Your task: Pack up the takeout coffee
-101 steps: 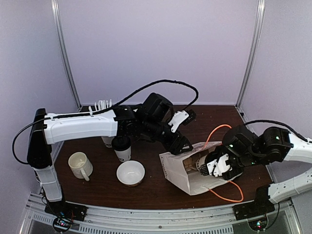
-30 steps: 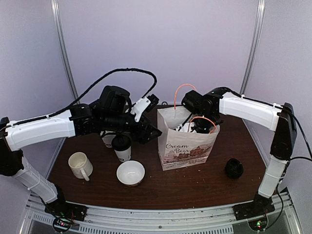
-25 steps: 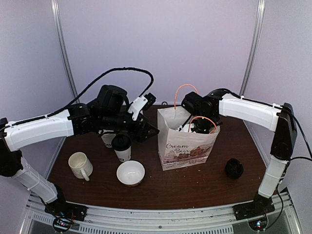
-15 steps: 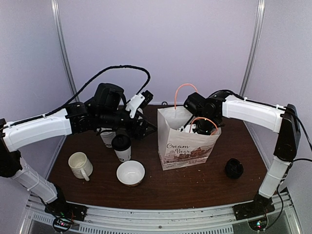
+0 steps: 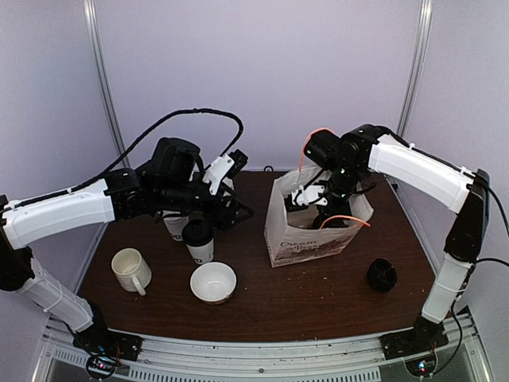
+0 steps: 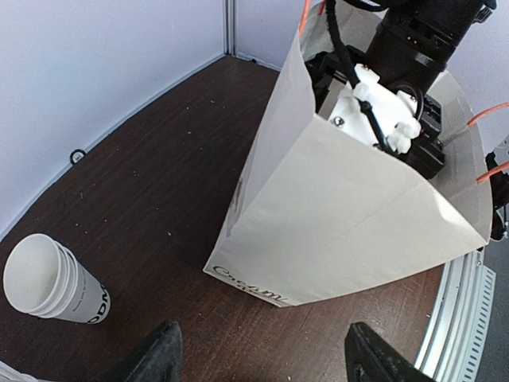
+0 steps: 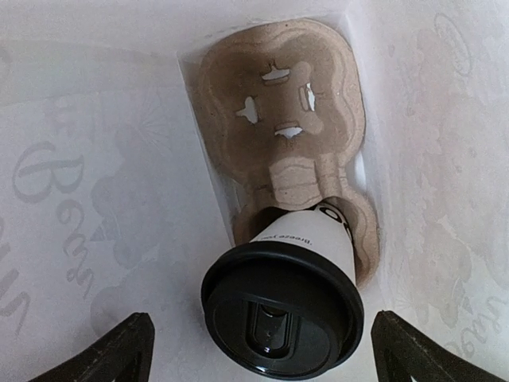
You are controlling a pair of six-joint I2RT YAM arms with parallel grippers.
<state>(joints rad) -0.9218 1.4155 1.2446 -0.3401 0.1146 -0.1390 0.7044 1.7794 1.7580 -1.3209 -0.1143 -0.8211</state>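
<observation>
One takeout coffee cup (image 7: pixel 282 306), white with a black lid, sits tilted in a brown cardboard carrier (image 7: pixel 278 103) at the bottom of the white paper bag (image 5: pixel 314 231). My right gripper (image 7: pixel 266 350) hangs open above it inside the bag, fingers apart on both sides of the lid and clear of it; from above, the right gripper (image 5: pixel 318 203) is in the bag's mouth. A second lidded coffee cup (image 5: pixel 199 240) stands on the table left of the bag. My left gripper (image 5: pixel 233 209) hovers open and empty between that cup and the bag (image 6: pixel 342 223).
A stack of lidless white cups (image 6: pixel 48 278) stands behind the lidded cup. A white mug (image 5: pixel 131 269) and a white bowl (image 5: pixel 213 282) sit near the front left. A small black object (image 5: pixel 382 274) lies right of the bag. Orange bag handles (image 5: pixel 346 223) hang loose.
My right gripper has opened wide, leaving the cup in the carrier. The bag now stands upright. My left arm has drawn back slightly to the left.
</observation>
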